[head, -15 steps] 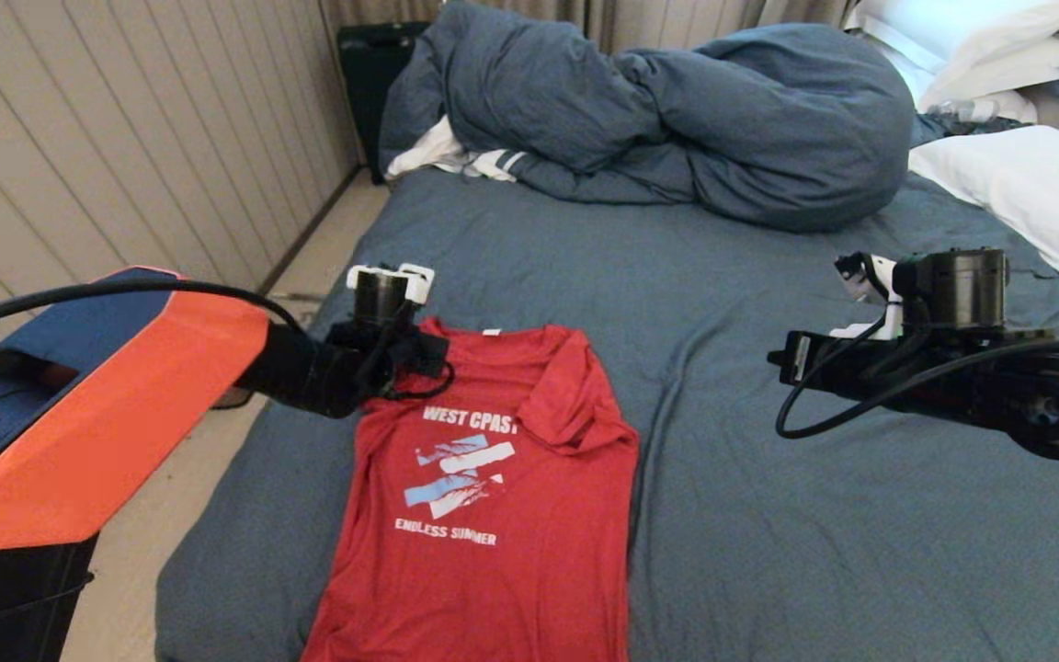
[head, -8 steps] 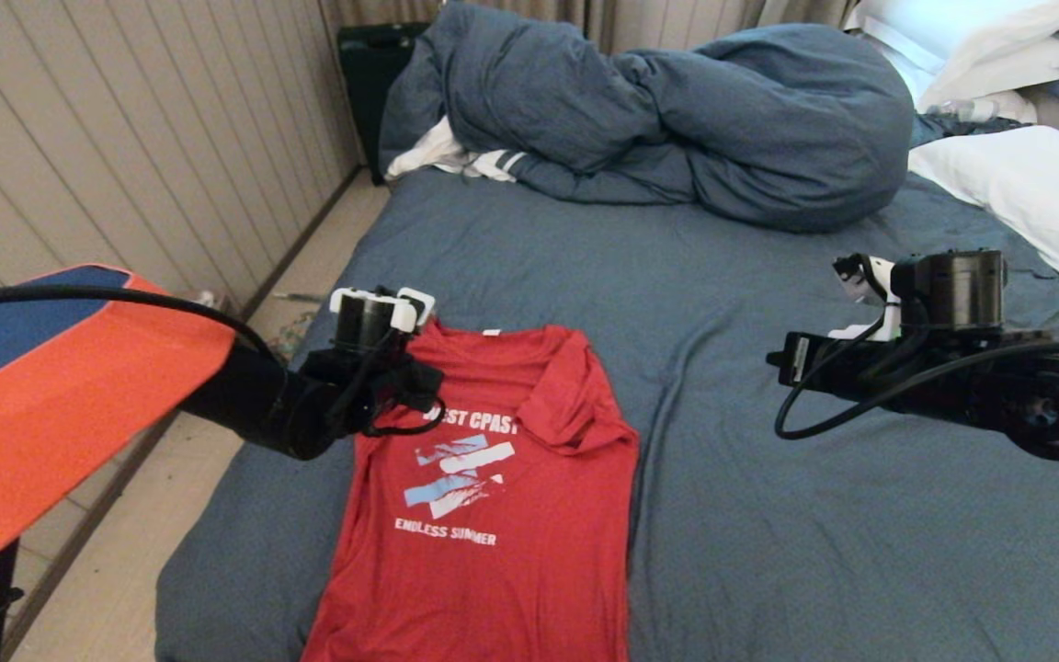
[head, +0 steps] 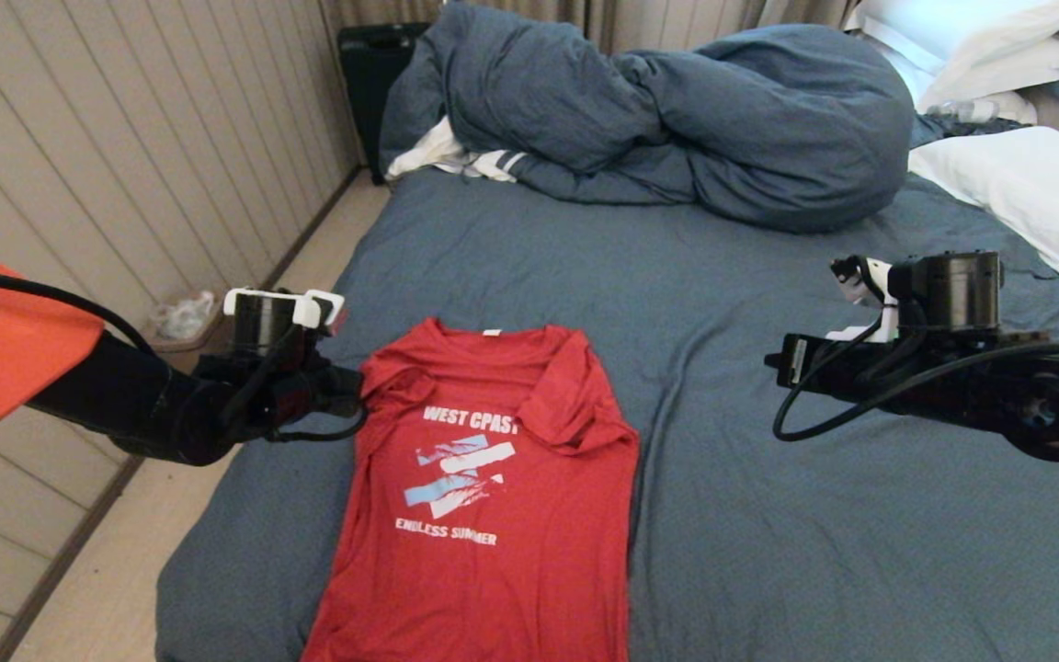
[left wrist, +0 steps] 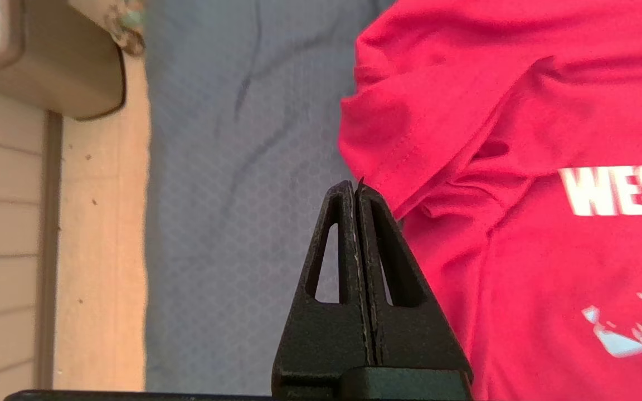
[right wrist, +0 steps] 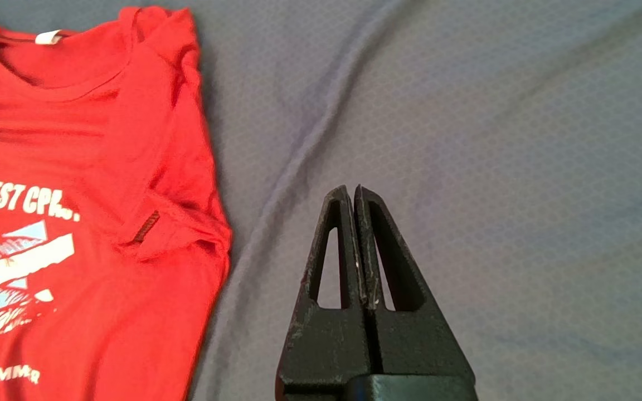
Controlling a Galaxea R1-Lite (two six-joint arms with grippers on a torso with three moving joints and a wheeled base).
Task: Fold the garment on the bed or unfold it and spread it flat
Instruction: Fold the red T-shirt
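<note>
Left claw (left wrist: 356,189) pressed closed, empty, beside garment (head: 483,487) sleeve, right claw (right wrist: 353,192) closed, empty

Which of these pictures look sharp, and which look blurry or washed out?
Head view: the T-shirt print reads clearly, while the white pillows are washed out. Left wrist view: the shut left gripper is crisp and the sheet looks pale and soft. Right wrist view: the shut right gripper is sharp, the shirt's lettering smeared.

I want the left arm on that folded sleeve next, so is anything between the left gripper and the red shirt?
Nothing visible. The left gripper, shut and empty, hangs right beside the folded sleeve of the red T-shirt, with only bare bed sheet around it. The right gripper, also shut, hangs over bare sheet away from the shirt.
</note>
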